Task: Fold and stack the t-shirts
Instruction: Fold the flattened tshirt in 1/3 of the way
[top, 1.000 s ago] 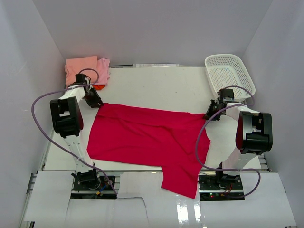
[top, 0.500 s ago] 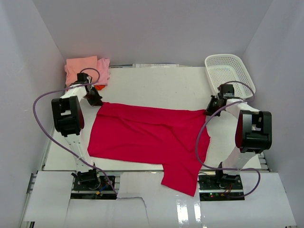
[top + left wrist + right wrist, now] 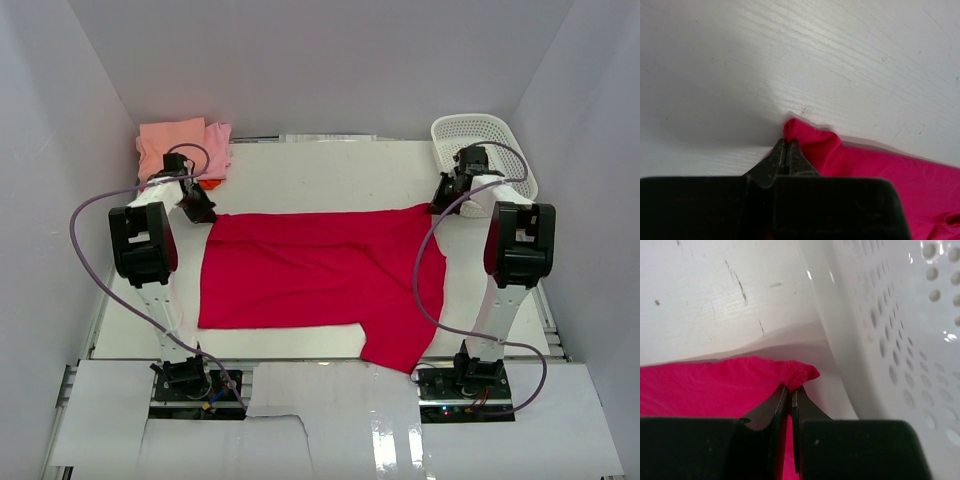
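White walls close round the pale table [image 3: 330,175], and across most of it we see the crimson t-shirt [image 3: 310,270] spread nearly flat, its far edge drawn straight between our two arms and one flap reaching toward the near edge on the right. Next in size, the white lattice basket [image 3: 485,135] sits in the far right corner. A pile of folded t-shirts [image 3: 172,140] lies in the far left corner: salmon-pink, light pink beside it, and a sliver of orange showing at the near side. Our left pincer [image 3: 203,213] is clenched on the crimson shirt's far left corner, a small bunch of cloth poking out past the tips, low over the table. Our right pincer [image 3: 438,206] is clenched on the far right corner, just beside the basket's wall.
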Robot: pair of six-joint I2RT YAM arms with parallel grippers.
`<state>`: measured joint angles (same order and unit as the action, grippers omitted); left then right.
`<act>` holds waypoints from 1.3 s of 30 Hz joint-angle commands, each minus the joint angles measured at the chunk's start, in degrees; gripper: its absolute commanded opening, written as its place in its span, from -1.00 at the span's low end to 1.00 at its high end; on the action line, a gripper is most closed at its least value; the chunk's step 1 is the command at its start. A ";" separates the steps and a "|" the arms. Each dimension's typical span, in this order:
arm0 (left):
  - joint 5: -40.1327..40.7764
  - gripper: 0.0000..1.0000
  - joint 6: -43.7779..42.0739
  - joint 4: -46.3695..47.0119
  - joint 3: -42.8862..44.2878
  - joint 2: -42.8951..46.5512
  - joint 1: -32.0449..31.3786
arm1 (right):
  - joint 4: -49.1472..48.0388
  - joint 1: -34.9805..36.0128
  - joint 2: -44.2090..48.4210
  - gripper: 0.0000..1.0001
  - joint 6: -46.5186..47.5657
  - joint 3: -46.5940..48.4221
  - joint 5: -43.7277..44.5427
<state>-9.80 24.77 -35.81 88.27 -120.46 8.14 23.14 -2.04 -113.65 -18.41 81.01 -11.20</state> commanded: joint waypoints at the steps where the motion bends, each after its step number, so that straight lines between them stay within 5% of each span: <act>1: 5.23 -1.00 0.45 -0.75 -0.03 -2.14 1.00 | 1.38 0.29 -3.58 -0.84 0.92 6.16 -1.89; 30: 6.11 -1.00 -0.08 -2.60 20.80 -14.27 2.41 | 4.91 1.96 -24.69 -0.85 1.19 37.99 -6.64; 35: 6.29 -0.86 -0.52 -2.33 19.93 -11.82 2.41 | 2.45 1.96 -22.59 -0.30 1.98 35.01 -6.82; 39: 7.95 -0.44 0.01 -1.19 18.87 -7.43 2.41 | 1.74 3.63 -19.52 -0.16 3.56 35.00 -5.59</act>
<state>-5.45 25.23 -37.41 108.25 -132.62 10.02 26.85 0.71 -138.06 -16.78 116.31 -16.95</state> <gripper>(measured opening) 0.248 0.413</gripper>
